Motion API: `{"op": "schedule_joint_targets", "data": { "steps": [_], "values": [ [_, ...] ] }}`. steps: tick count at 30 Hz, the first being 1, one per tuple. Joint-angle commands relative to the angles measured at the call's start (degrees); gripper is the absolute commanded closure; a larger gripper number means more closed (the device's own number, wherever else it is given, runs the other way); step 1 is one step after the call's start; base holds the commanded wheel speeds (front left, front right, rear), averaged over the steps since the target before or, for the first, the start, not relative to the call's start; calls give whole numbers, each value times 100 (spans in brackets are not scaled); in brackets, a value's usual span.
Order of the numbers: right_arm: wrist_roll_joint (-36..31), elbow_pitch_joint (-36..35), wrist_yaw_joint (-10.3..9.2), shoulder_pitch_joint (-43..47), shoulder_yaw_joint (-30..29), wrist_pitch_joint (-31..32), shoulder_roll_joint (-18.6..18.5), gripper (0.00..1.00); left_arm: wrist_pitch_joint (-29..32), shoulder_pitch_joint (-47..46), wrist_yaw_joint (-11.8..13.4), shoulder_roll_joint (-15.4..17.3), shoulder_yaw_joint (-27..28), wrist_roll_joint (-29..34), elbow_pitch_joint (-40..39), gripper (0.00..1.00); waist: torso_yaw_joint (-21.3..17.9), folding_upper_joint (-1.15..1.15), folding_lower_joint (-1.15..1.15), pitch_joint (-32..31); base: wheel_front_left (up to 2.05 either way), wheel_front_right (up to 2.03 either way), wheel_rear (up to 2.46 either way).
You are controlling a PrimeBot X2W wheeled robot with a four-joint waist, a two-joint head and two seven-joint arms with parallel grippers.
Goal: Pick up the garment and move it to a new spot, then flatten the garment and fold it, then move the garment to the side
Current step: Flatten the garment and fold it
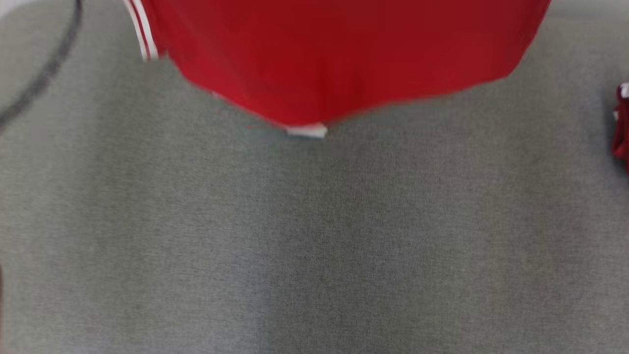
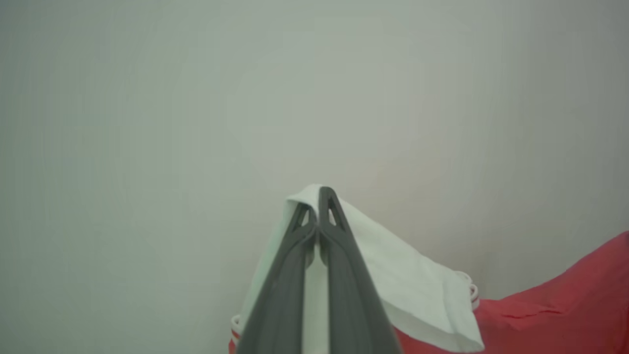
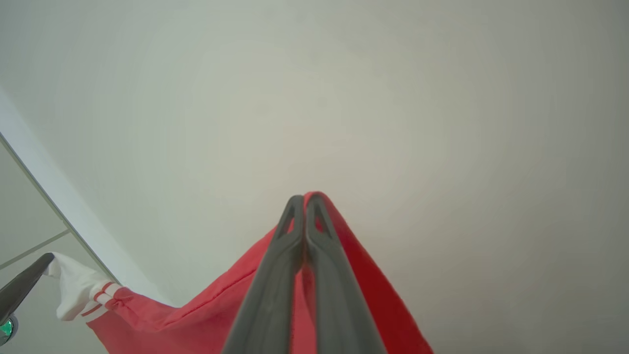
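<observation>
While the red garment (image 1: 344, 59) hung across the top of the head view over the grey surface (image 1: 314, 246), the left gripper (image 2: 319, 196) was clenched on its white trim (image 2: 417, 290), which draped over the fingertips. The right gripper (image 3: 304, 199) was pinched tight on a red fold that peaked at its tips and fell away below.

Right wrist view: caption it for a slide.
Right gripper, fingers shut, pinches a raised fold of the red fabric garment.
</observation>
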Motion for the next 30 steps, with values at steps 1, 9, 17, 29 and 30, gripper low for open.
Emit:
{"op": "schedule_joint_targets", "data": {
  "steps": [1, 9, 17, 29, 30],
  "values": [
    [-116, 268, 3, -506, 23, -24, 113, 100, -111, -494, -5, -41, 17, 49, 291, 100, -183, -1, -2, 640, 0, 0, 0],
    [-482, 1733, 3, -2662, 112, -252, 602, 100, -446, -2703, -1, 97, -197, 305, 1679, 100, -489, -1, -2, 1039, 0, 0, 0],
    [-680, 2416, 2, -3516, 326, -494, 698, 100, -816, -3761, 0, -129, -406, 239, 2438, 100, -560, -1, -2, 1306, 0, 0, 0],
    [-410, 2526, 2, -3524, 828, -661, 646, 100, -1162, -3673, -1, -175, -1205, -158, 2837, 100, -538, -1, -2, 1501, 0, 0, 0],
    [-336, 2493, 2, -3459, 872, -670, 634, 100, -1192, -3601, -1, -148, -1274, -221, 2813, 100, -535, -1, -2, 1473, 0, 0, 0]
  ]
}}
